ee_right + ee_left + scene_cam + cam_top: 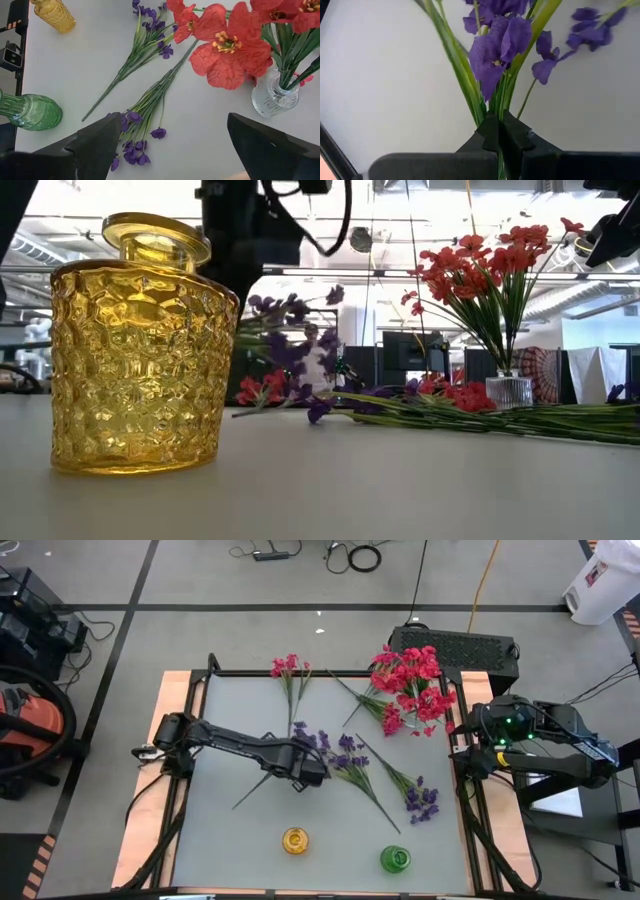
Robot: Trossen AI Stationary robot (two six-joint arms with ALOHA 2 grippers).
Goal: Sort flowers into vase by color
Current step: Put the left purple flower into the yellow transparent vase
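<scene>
Purple flower sprig point(496, 47) is pinched in the closed left gripper point(498, 131) over the pale table point(230, 830); right gripper point(175, 145) gapes empty.

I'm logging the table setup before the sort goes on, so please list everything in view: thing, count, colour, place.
Clear vase: one, holding red flowers, far right of the table.
Yellow vase: one, empty, near edge, middle.
Green vase: one, empty, near edge, right of the yellow one.
Pink sprig: one, lying flat, far edge, middle.
Loose red sprig: at least one, lying beside the clear vase.
Purple sprigs: several, lying mid-table and toward the right.
Table: one, grey top.
Left gripper: shut on a purple sprig, mid-table.
Right gripper: open, waiting at the right edge.
</scene>
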